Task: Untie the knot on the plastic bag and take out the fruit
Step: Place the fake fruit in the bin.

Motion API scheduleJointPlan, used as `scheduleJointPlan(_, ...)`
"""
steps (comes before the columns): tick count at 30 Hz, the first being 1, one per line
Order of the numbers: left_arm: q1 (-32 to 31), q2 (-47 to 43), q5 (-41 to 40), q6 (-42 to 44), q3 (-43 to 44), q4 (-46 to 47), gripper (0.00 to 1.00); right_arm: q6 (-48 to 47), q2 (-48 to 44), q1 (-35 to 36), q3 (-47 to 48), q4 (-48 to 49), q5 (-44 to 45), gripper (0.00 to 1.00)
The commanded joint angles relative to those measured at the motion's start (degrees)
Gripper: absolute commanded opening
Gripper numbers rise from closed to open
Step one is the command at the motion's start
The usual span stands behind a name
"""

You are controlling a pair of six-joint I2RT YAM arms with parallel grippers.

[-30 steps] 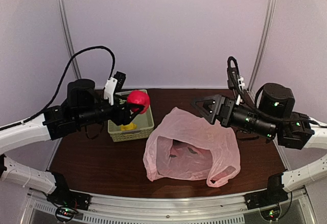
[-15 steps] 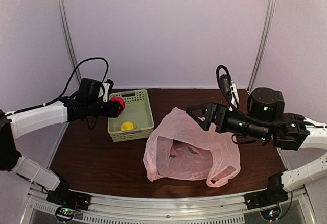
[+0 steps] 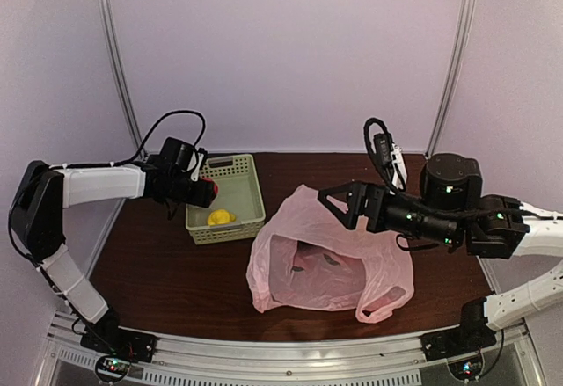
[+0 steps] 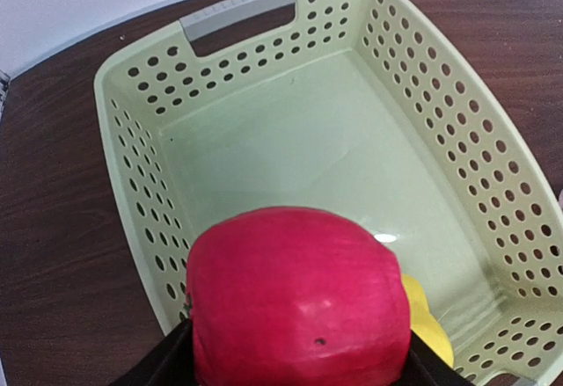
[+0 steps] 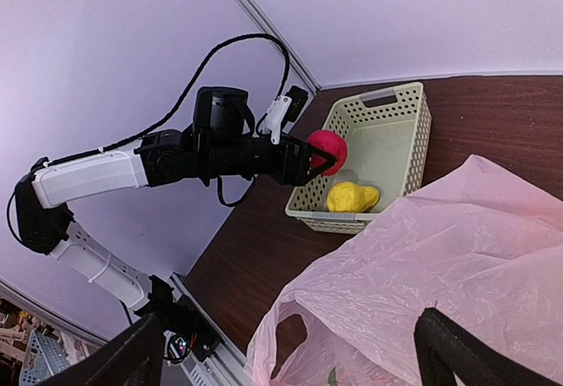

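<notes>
The pink plastic bag point(image 3: 330, 263) lies open on the dark table, mouth toward the near edge; dark shapes show faintly inside. It also fills the lower right of the right wrist view point(image 5: 440, 272). My left gripper point(image 3: 208, 189) is shut on a red round fruit point(image 4: 297, 302) and holds it over the left edge of the pale green basket point(image 3: 251, 194). A yellow fruit point(image 3: 220, 217) lies in the basket's near end and shows in the right wrist view point(image 5: 352, 197). My right gripper point(image 3: 339, 201) is open and empty, above the bag's far top edge.
The basket point(image 4: 290, 131) stands at the back left, its floor bare apart from the yellow fruit point(image 4: 431, 324). The left arm point(image 3: 97, 184) reaches in from the left wall. A metal rail point(image 3: 281, 364) runs along the near table edge.
My left gripper has lowered and pulled back left with the red fruit, from above the basket to its left edge. My right gripper has shifted slightly left over the bag.
</notes>
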Motion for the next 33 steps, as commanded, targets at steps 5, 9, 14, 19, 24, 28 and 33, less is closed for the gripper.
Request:
scheduleJointPlan(5, 0.42, 4.15, -0.94, 0.82, 2.39, -1.31, 0.59, -0.45, 0.86, -0.11, 0.66, -2.07, 1.55, 1.0)
scheduleJointPlan(9, 0.38, 5.4, -0.74, 0.58, 2.56, -1.8, 0.63, -0.45, 0.87, -0.09, 0.65, -2.13, 1.57, 1.0)
scheduleJointPlan(14, 0.38, 6.89, -1.17, 0.27, 3.08, -2.64, 0.71, -0.4, 0.79, -0.11, 0.65, -2.23, 1.62, 1.0)
scheduleJointPlan(19, 0.42, 7.34, -0.91, 0.23, 3.35, -2.96, 0.8, -0.19, 0.56, -0.1, 0.27, -2.18, 1.63, 1.0)
scheduleJointPlan(24, 0.38, 7.25, -0.69, 0.31, 3.71, -3.26, 0.85, -0.11, 0.6, -0.11, 0.12, -2.16, 1.63, 1.0)
scheduleJointPlan(28, 0.38, 7.08, -0.51, 0.44, 3.87, -3.38, 0.85, -0.07, 0.66, -0.15, 0.05, -2.17, 1.6, 1.0)
scheduleJointPlan(33, 0.38, 5.45, -0.04, 0.28, 3.89, -3.39, 0.85, -0.14, 0.6, -0.15, 0.04, -2.26, 1.69, 1.0)
